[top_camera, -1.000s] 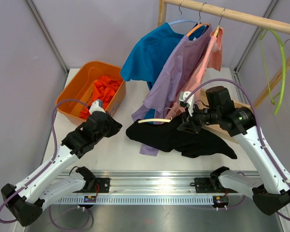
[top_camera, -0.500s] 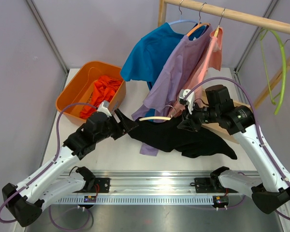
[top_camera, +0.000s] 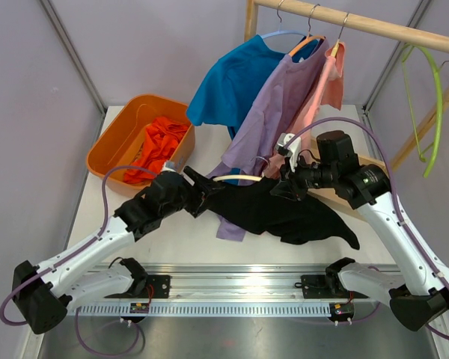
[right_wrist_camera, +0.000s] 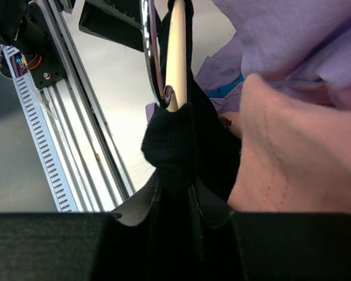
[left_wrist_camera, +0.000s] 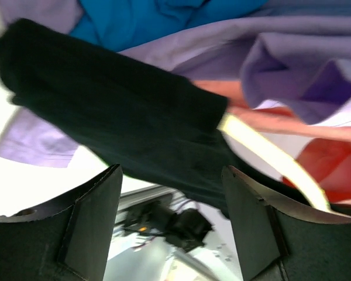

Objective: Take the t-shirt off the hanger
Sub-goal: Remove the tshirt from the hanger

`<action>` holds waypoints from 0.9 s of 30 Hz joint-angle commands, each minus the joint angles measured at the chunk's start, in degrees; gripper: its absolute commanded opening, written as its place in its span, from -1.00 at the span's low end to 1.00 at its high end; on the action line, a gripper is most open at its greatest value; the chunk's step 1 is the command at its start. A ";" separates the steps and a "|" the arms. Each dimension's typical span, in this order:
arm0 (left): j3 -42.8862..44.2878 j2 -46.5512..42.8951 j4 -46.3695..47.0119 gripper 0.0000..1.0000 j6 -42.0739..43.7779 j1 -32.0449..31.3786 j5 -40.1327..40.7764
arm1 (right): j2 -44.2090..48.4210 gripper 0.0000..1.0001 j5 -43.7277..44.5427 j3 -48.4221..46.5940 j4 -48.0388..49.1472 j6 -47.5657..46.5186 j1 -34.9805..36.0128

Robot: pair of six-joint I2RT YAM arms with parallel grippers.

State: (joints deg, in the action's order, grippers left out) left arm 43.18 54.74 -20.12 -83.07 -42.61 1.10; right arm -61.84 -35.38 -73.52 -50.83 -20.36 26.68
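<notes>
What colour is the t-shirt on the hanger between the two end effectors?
The t-shirt is black, clearest in the top external view.

left fingers (left_wrist_camera: pixel 89 234) spread wide, right fingers (right_wrist_camera: pixel 134 214) clamped

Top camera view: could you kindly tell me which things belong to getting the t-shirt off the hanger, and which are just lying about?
Job: black t-shirt; cream hanger; right gripper, shut on the shirt; left gripper, open.
Lying about: orange bin of orange clothes; blue shirt, purple shirt, pink shirt on the rail; green hanger.
</notes>
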 commanded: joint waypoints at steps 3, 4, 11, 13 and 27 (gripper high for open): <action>2.00 -0.07 7.81 0.43 -7.63 -1.59 4.95 | 1.99 -1.00 -0.40 0.83 5.91 2.78 -0.40; 2.00 -0.16 7.81 0.43 -7.90 -1.69 5.40 | 2.08 -1.00 -0.40 0.83 5.83 2.78 -0.40; 4.02 3.53 1.22 0.33 -10.53 -2.39 6.28 | 2.17 -1.00 -1.54 0.74 6.09 3.75 -0.40; 3.93 4.58 2.45 0.32 -10.97 -2.56 6.72 | 2.17 -1.00 -2.41 0.83 6.09 4.01 -0.40; 4.37 7.66 1.67 -0.40 -11.59 -2.48 10.32 | 2.96 -1.00 -3.29 1.01 5.39 2.96 -0.40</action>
State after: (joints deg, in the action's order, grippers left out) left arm 45.76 62.39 -18.48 -95.02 -44.97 8.10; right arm -60.88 -36.36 -72.01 -49.10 -17.30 26.55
